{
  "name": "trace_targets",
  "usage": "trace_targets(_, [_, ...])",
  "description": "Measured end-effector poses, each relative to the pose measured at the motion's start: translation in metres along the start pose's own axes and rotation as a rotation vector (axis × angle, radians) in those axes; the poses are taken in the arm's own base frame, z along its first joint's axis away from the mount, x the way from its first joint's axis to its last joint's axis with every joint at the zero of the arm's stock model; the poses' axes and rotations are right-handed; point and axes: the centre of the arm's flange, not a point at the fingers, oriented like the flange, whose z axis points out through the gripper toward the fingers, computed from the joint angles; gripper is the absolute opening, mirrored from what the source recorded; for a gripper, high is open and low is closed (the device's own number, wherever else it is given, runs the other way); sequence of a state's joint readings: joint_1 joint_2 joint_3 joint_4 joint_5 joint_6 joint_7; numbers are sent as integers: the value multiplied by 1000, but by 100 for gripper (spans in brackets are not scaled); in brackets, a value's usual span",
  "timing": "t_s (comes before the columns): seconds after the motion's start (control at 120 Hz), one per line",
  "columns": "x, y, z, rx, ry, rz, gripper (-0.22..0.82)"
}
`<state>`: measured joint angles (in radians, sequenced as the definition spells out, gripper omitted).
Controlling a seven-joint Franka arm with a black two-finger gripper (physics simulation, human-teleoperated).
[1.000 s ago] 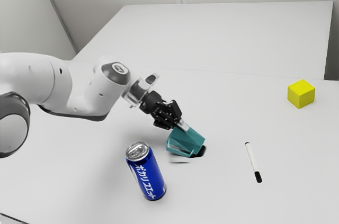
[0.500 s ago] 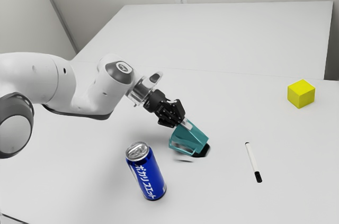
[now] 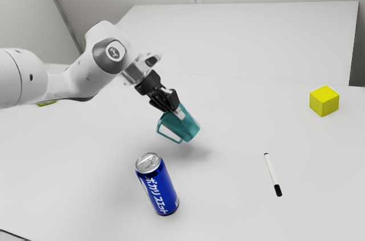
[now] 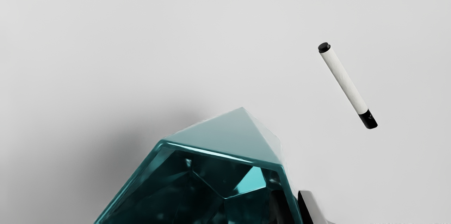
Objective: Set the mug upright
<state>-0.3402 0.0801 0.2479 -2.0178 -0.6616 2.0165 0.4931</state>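
While the mug (image 3: pixel 188 128) is held tilted above the table (image 3: pixel 239 195), its wall is pinched by the gripper (image 3: pixel 179 111), almost closed, one finger inside, one outside. In the exterior view, a blue can (image 3: pixel 159 187) and yellow block (image 3: pixel 324 101) are seen; in the wrist view, the mug's inside, partly cut off. Something yellowish (image 3: pixel 47 103) is mostly hidden by the arm (image 3: pixel 74 84).

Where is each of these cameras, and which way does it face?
Exterior view: sits at the arm's side, looking down across the table; the arm and its black pincer show.
Wrist view: at the arm's end, looking past its fingertips into the teal mug; those tips show at the bottom edge.
Both share the mug, white marker and table.
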Motion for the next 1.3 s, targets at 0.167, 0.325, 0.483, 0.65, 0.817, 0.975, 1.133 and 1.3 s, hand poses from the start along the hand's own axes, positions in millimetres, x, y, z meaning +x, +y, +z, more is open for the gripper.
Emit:
trace_targets(0.167, [-6,-14,-22,270,-77,124,-18])
trace_targets(0.325, [-10,-28,-27,565,-196,227,-18])
trace_targets(0.483, [-4,-23,1,732,-244,288,-18])
trace_targets(0.65, [-4,-15,19,703,-197,202,-18])
trace_targets(0.817, [-3,-11,24,678,-156,116,-18])
trace_targets(0.975, [-2,-15,30,669,-139,51,-18])
trace_targets(1.133, [-1,-16,36,660,-127,5,-13])
trace_targets(1.3, [0,-5,41,649,-114,-10,23])
